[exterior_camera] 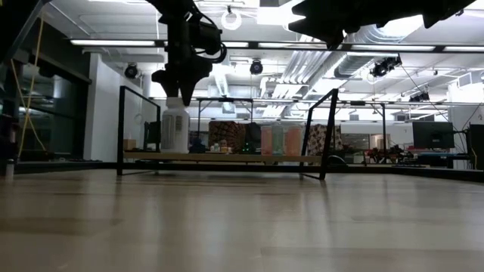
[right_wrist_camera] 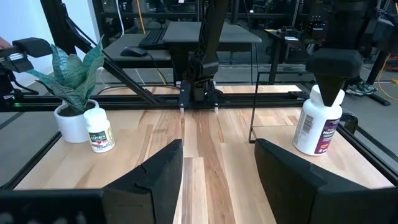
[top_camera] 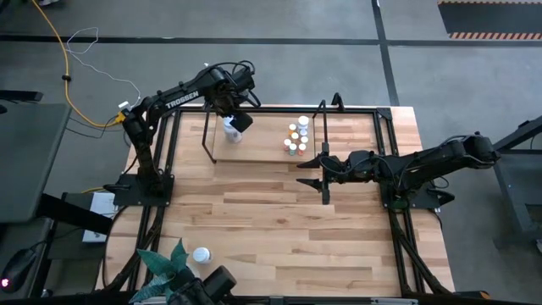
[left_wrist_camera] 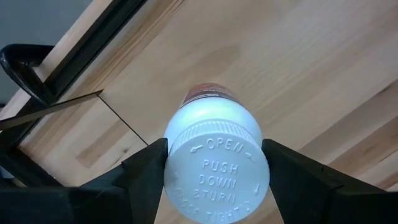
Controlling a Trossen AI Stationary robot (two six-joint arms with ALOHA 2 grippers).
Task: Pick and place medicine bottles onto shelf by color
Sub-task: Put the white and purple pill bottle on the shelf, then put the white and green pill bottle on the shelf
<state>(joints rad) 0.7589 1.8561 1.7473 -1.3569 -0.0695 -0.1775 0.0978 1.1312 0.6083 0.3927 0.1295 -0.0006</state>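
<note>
Nearest the front edge of the worktop (top_camera: 279, 229) stands a spiky green plant (top_camera: 165, 264) in its pot, and just beside it a small white aspirin bottle (top_camera: 201, 254) that has not been sorted yet. I'd say that one is still to do.

Further in, the right tool (top_camera: 323, 171) hangs over the middle of the worktop, just in front of the shelf's right-hand end, fingers spread wide and holding nothing. It looks to be waiting.

Beyond that sits the shelf (top_camera: 267, 152), a pale wood board between thin black hoops. On its right end a cluster of tiny bottles (top_camera: 297, 136) is already gathered, all with white tops and some with orange bodies. Whether they are grouped strictly by colour I cannot make out from where I stand.

At the left end, the left tool (top_camera: 235, 120) is closed on the cap of a large white medicine bottle (top_camera: 231, 130). From table height the bottle is upright with its base on the board or just above it; I cannot tell which. Its ridged white cap reads "push down & turn", and the side carries a dark purple label. My guess is this placement is nearly finished, with the release left, then the aspirin bottle.
</note>
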